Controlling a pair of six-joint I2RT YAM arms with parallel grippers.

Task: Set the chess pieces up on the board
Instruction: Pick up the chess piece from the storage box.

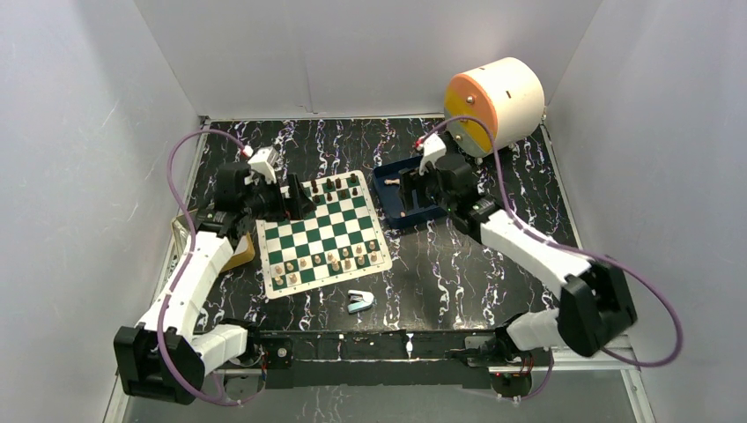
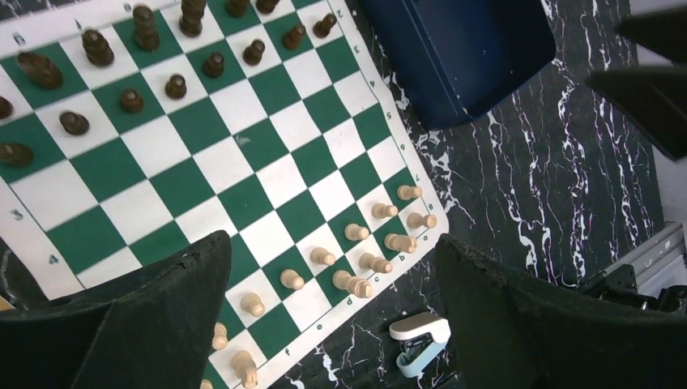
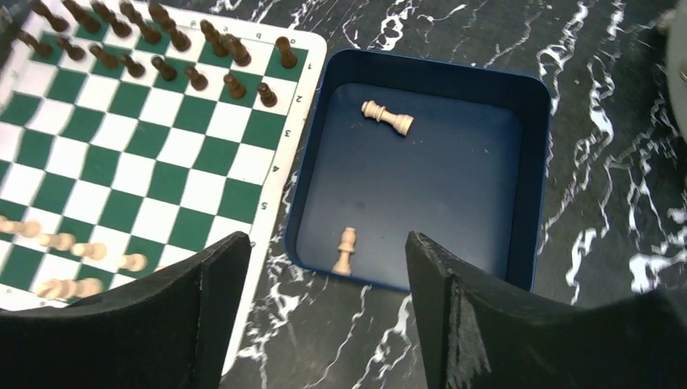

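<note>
Left gripper (image 2: 330, 237): I read it as open, jaws wide apart with nothing between them, hanging over the far left corner of the board (image 1: 322, 231).

Right gripper (image 3: 326, 235): also open and empty, poised above the blue tray (image 3: 535, 170).

The board lies flat, left of the table's (image 1: 458, 264) centre and slightly turned. Dark pieces (image 1: 333, 185) stand in two rows along its far edge, and light pieces (image 1: 330, 263) fill two rows along its near edge.

The tray sits just beside the board's far right corner. Two tan pieces lie on their sides in it, one (image 3: 387, 118) toward the far wall and one (image 3: 345, 250) against the near wall.

A light-blue stapler (image 1: 359, 301) rests by the table's near edge.
</note>
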